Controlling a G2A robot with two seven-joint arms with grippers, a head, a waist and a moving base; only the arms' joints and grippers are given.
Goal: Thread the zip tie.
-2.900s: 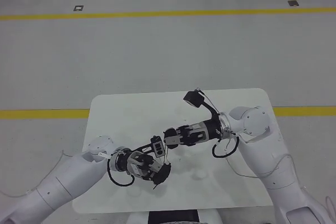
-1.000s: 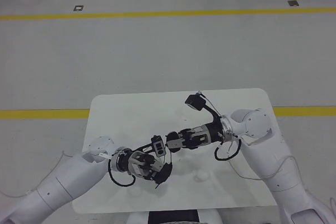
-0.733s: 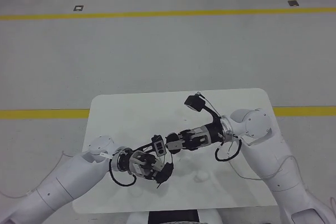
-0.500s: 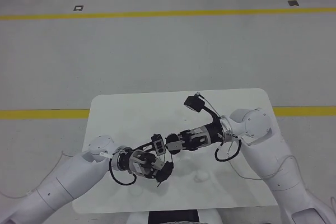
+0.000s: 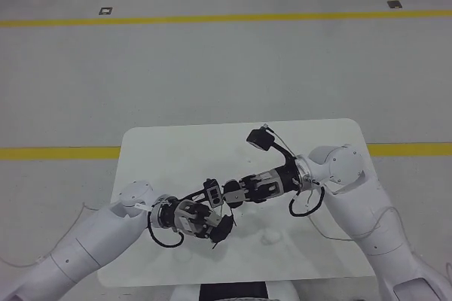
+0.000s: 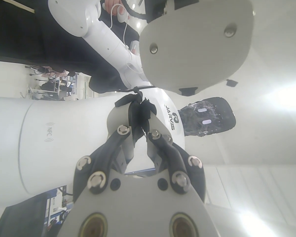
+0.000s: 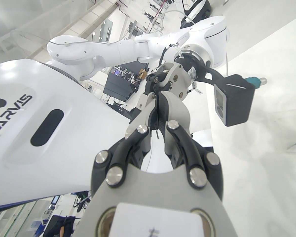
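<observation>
Both grippers meet above the middle of the white table. My left gripper is shut on a black zip tie. The tie's thin tail runs sideways past the fingertips, and the left gripper pinches a dark bunched part of it. My right gripper sits just beyond the left one, nearly touching it. In the right wrist view, my right gripper is shut on a thin black strip of the zip tie. The left gripper faces it close by.
In the right wrist view, my rounded white body lies to the left. Yellow floor lines run past the table. A small pale round thing rests on the table near the front right.
My grippers have barely moved. Both stay shut on the tie.
</observation>
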